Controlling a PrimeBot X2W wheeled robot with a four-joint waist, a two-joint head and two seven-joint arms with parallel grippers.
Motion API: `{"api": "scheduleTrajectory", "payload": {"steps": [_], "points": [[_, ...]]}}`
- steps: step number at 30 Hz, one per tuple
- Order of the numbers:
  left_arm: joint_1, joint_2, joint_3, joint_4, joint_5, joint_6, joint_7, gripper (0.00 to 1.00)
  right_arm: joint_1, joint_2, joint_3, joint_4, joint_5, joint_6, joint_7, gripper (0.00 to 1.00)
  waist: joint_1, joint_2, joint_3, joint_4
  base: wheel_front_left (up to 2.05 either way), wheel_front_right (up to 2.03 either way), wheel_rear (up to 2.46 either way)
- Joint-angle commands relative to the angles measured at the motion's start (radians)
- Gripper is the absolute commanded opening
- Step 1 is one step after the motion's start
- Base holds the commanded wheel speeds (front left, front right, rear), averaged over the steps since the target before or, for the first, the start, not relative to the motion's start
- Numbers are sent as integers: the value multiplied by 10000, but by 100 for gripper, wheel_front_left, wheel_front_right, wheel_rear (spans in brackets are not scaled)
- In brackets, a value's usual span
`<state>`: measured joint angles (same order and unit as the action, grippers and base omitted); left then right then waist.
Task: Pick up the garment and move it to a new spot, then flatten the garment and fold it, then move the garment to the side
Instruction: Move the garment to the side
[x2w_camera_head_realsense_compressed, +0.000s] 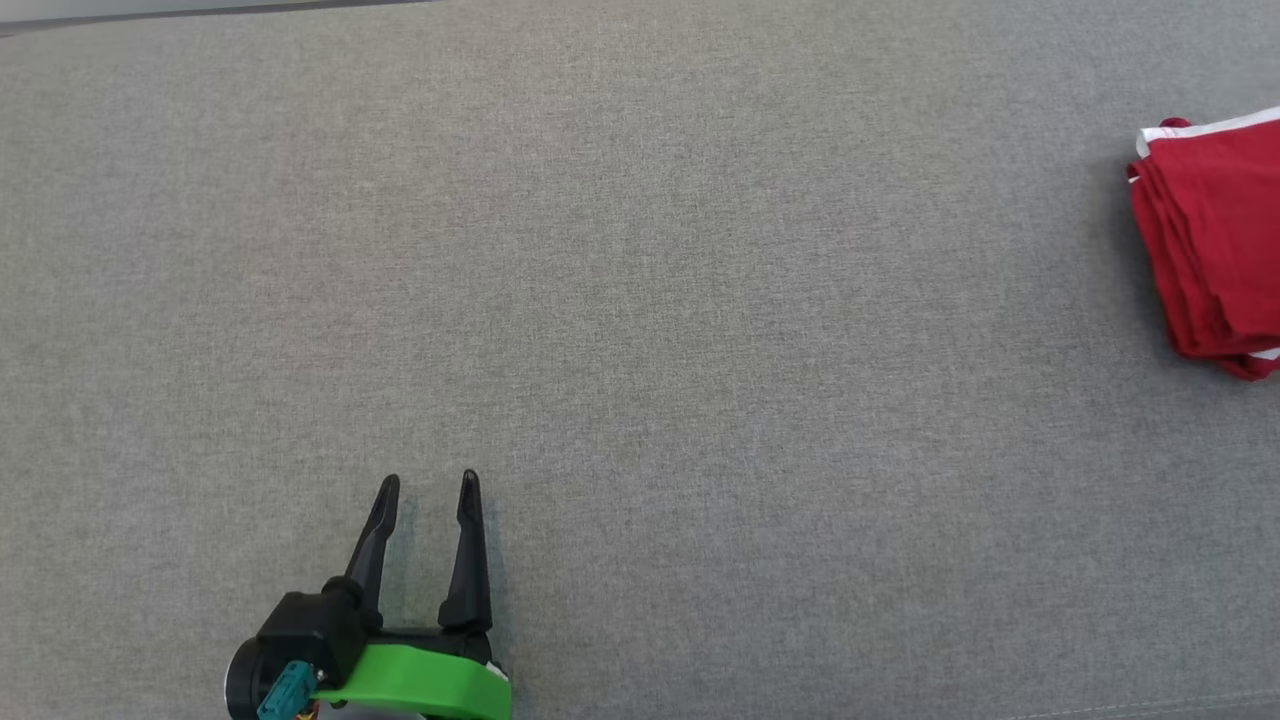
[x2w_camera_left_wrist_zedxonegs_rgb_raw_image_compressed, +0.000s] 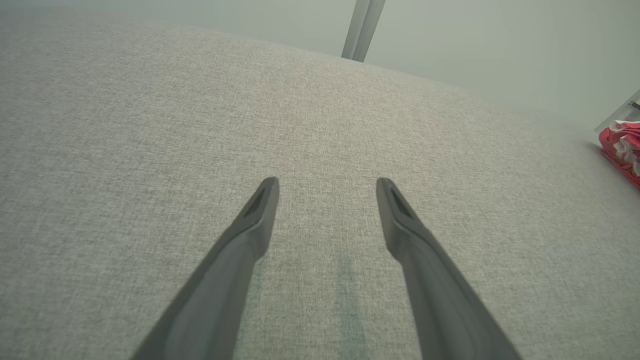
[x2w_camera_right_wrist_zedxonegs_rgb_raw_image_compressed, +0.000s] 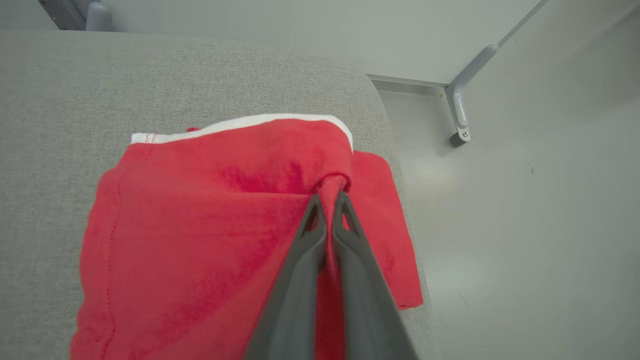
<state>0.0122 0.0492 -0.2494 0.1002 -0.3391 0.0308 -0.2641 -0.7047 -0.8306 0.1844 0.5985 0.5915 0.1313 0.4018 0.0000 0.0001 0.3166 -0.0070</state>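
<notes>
The folded red garment with white trim lies at the right edge of the grey fabric surface. The right gripper is clamped on a raised pinch of its cloth. Well apart, at the lower left, the left gripper has its fingers spread, holding nothing.

Pretty much the whole grey surface is open, left to right. Only stuff in the way: the folded garment at the right edge and the left gripper near left.
</notes>
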Motion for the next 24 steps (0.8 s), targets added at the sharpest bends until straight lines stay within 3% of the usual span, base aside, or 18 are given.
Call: {"api": "scheduleTrajectory", "payload": {"steps": [1, 2, 3, 4, 10, 16, 24], "points": [[-123, 30, 29, 5, 108, 8, 5, 100, 132, 9, -120, 309, -245, -10, -346, 0, 0, -1, 17, 16, 0, 0, 0], [-118, 30, 22, 14, 100, 19, 5, 100, 188, 84, -184, 540, -442, -10, -629, 5, 0, -1, 19, 15, 0, 0, 0], [-114, 30, 13, 24, 111, 32, 5, 100, 217, 128, -250, 789, -728, -10, -987, 36, 0, -1, 16, 14, 0, 0, 0], [-111, 30, -3, 31, 130, 47, 5, 100, 216, 197, -356, 1037, -1017, -12, -1365, 100, 0, -1, 13, 9, 0, 0, 0], [-74, 30, -75, 95, 150, 89, 5, 100, 14, 1089, -1172, 2200, -2467, -12, -3990, 100, 0, -1, -115, -55, 0, 0, 0], [201, 30, -88, 128, 24, 152, 5, 100, 327, 1895, -1587, 2420, -2840, -12, -5829, 100, 0, -1, -469, -202, 0, 0, 0], [546, 30, 143, 56, -183, 208, 5, 100, 1617, 3126, -2060, 740, -1992, -12, -6634, 100, 0, -1, -1304, -422, 0, 0, 0]]}}
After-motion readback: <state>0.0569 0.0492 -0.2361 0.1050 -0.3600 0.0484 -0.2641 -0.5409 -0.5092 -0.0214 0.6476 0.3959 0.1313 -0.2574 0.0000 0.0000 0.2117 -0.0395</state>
